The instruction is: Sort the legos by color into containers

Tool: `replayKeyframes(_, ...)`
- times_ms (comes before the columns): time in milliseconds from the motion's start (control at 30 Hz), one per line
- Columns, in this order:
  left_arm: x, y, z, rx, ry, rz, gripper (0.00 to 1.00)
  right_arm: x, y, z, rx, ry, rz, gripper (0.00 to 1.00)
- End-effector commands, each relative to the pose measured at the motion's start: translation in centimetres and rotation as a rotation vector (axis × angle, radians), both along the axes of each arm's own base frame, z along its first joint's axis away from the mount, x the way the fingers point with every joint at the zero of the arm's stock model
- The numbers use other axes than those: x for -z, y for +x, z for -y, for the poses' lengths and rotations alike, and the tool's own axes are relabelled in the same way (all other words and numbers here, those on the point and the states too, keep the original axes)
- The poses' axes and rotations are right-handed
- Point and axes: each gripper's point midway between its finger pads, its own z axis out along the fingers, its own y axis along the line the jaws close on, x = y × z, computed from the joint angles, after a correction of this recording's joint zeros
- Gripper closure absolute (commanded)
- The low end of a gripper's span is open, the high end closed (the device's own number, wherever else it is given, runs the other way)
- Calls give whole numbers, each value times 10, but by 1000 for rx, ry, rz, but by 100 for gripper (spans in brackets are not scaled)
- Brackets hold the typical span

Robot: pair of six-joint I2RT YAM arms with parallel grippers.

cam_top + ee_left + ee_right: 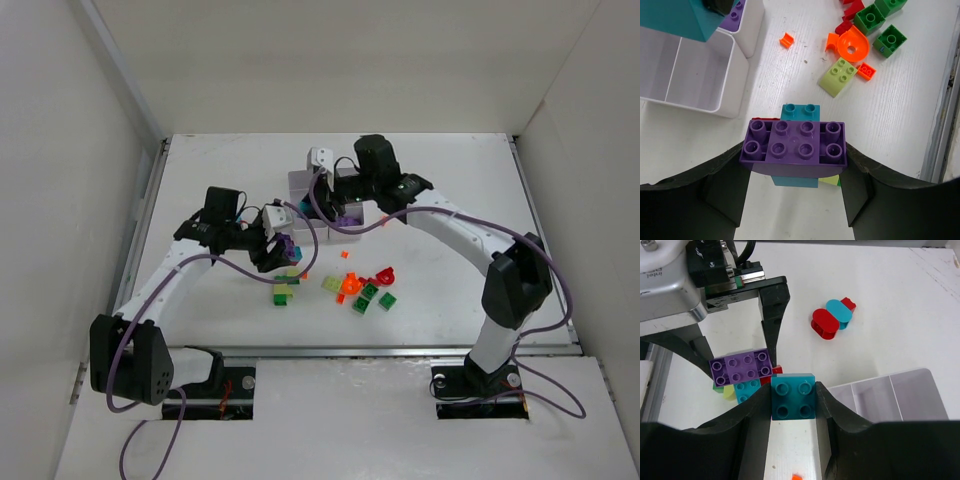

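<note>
Purple brick (pixel 794 142) clenched in your left jaws, teal brick (pixel 793 396) gripped in your right jaws, both near the white box (pixel 737 85).

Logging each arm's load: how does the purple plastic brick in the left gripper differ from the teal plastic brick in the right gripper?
The purple plastic brick has eight studs, the teal plastic brick four. Purple is oblong, teal square. Both are clamped with studs showing.

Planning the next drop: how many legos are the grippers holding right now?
More than 2. The left gripper clamps a purple brick; the right gripper clamps a teal brick near the containers. Another teal brick is attached to the purple one.
</note>
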Motion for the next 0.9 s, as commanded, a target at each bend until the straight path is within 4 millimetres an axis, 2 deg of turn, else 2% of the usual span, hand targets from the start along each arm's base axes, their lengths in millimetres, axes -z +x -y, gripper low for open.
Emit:
replayKeyframes(0, -1, 0, -3, -16, 10, 11, 100, -34, 9, -4, 17, 59, 83, 100)
replayKeyframes(100, 0, 0, -4, -27, 15, 5, 100, -20, 20, -5, 55, 30, 85, 100)
replayKeyframes(133, 0, 0, -4, -28, 15, 5, 100, -14, 30, -3, 102, 8, 90, 100)
replayKeyframes(200, -9, 3, -4, -34, 5, 22, 100, 20, 40, 0, 139, -55, 70, 100)
replayKeyframes(300, -15, 3, -5, -45, 6, 29, 100, 49, 53, 2, 179, -116, 72, 100)
replayKeyframes(367, -21, 2, -5, -50, 0, 35, 100, 61, 52, 0, 164, -142, 87, 100)
replayKeyframes(400, -25, 1, -5, -50, -4, 50, 100, 58, 55, 0, 173, -139, 96, 100)
replayKeyframes(433, -28, 1, -6, -56, -1, 63, 100, 70, 56, -1, 167, -157, 88, 95)
replayKeyframes(467, -28, 1, -6, -57, -1, 63, 100, 65, 55, -6, 159, -148, 99, 94)
replayKeyframes(533, -27, -1, -7, -57, -1, 63, 100, 74, 60, -8, 167, -162, 90, 87)
replayKeyframes(633, -27, -1, -7, -61, -3, 56, 100, 72, 64, -10, 176, -160, 100, 82)
replayKeyframes(733, -28, -2, -6, -55, -10, 54, 100, 77, 68, -8, 192, -174, 98, 62)
replayKeyframes(767, -28, -2, -6, -55, -10, 54, 100, 77, 68, -8, 192, -174, 98, 48)
replayKeyframes(867, -27, 0, -5, -55, -10, 54, 100, 81, 68, -6, 200, -185, 94, 36)
